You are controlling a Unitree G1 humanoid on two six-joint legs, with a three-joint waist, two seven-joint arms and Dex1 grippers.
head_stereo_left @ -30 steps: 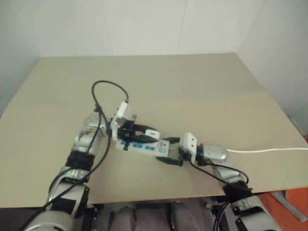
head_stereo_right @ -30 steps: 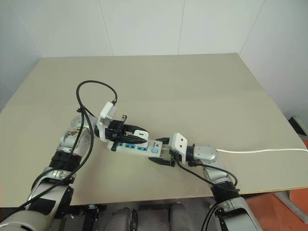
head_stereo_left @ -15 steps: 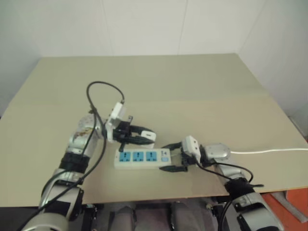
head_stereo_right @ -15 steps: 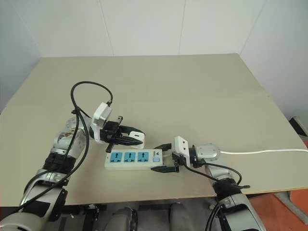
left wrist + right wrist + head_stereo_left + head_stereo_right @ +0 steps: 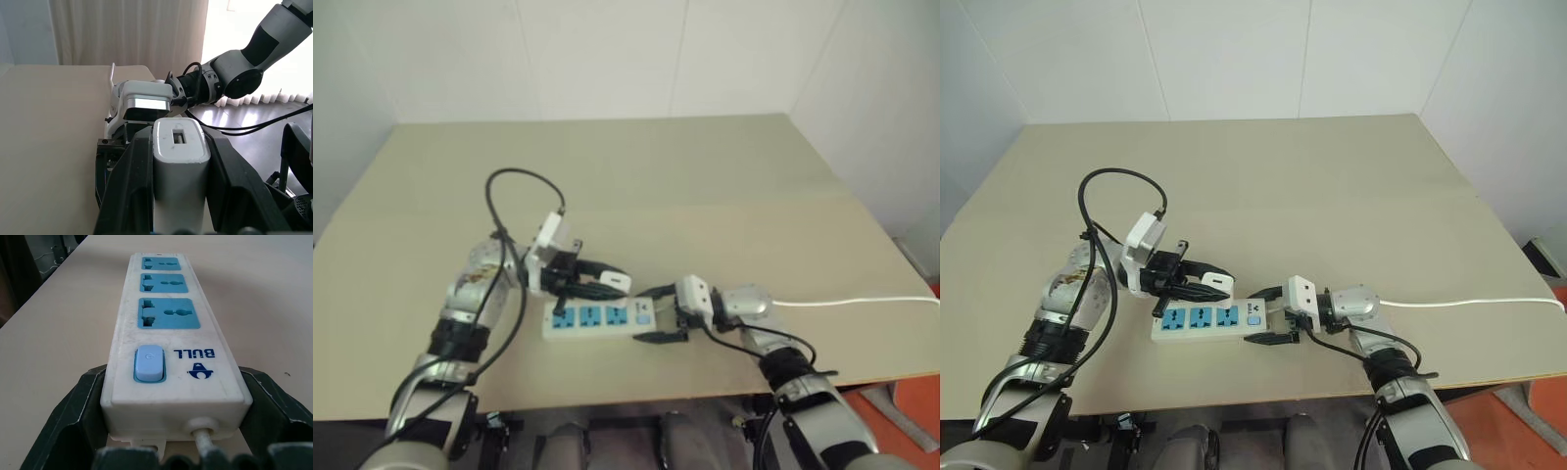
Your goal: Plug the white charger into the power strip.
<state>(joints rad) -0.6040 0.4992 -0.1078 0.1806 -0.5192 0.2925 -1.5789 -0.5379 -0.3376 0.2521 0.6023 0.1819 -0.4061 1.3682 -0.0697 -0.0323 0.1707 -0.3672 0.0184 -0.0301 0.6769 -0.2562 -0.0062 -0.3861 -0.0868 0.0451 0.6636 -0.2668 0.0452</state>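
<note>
While pinched between left fingers, white charger hovers.

The power strip looks like scuffed glossy plastic, the table matt, perhaps laminate.

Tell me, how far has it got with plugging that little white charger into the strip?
Done: the left gripper has its jaws closed on the white charger, held just above the power strip. In hand: the right gripper has its jaws around the strip's switch end, with the strip flat on the table. Left: all three blue sockets are empty, so the charger isn't yet pushed in.
</note>
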